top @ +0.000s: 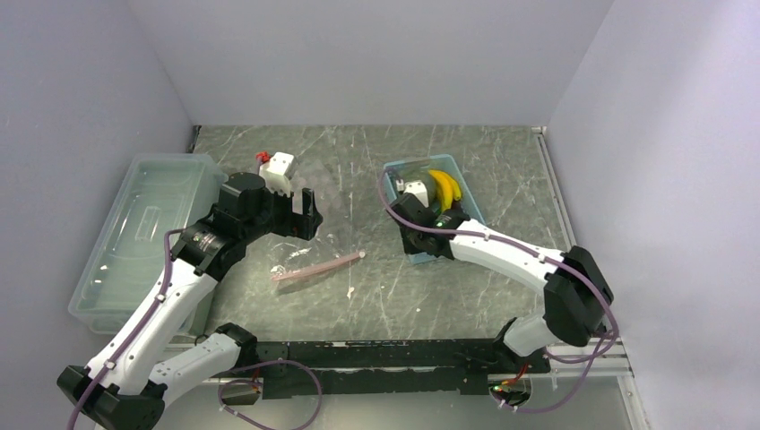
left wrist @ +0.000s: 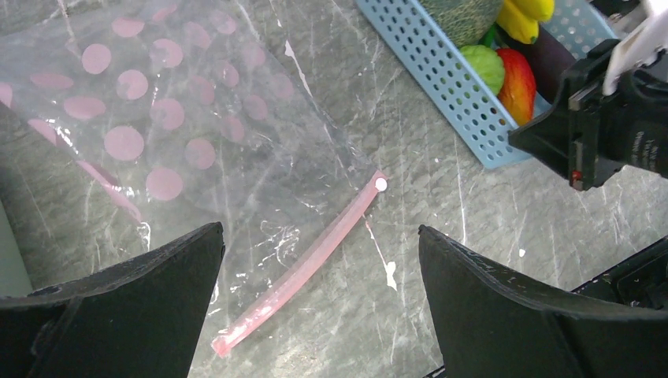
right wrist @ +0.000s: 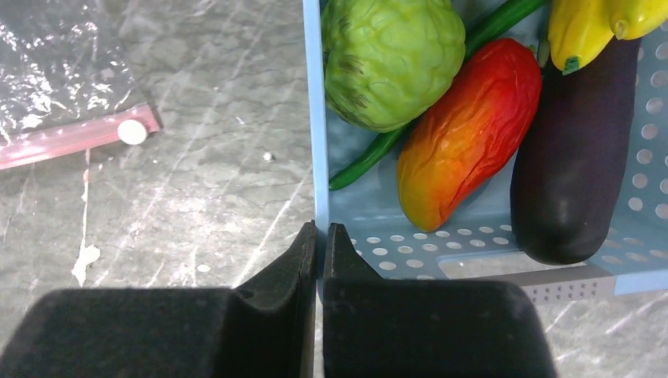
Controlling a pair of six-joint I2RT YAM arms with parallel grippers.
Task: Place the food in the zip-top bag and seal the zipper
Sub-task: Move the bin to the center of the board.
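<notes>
The clear zip-top bag [top: 309, 237] with pink dots lies flat on the table, its pink zipper [top: 318, 267] toward the near side. My left gripper [top: 300, 215] hovers above it, open and empty; in the left wrist view the zipper [left wrist: 303, 264] lies between the spread fingers of my left gripper [left wrist: 319, 230]. The food is in the light-blue basket [right wrist: 315, 118]: lime-green fruit [right wrist: 390, 55], red-orange fruit [right wrist: 465, 134], eggplant [right wrist: 579, 150], banana [right wrist: 587, 27], thin green vegetable [right wrist: 378, 150]. My right gripper [right wrist: 321, 232] is shut on the basket's near-left wall.
A large translucent bin [top: 143, 233] stands at the left edge of the table. The light-blue basket [top: 472, 199] sits right of centre, with the right arm [left wrist: 606, 126] beside it. Grey walls enclose the table on three sides.
</notes>
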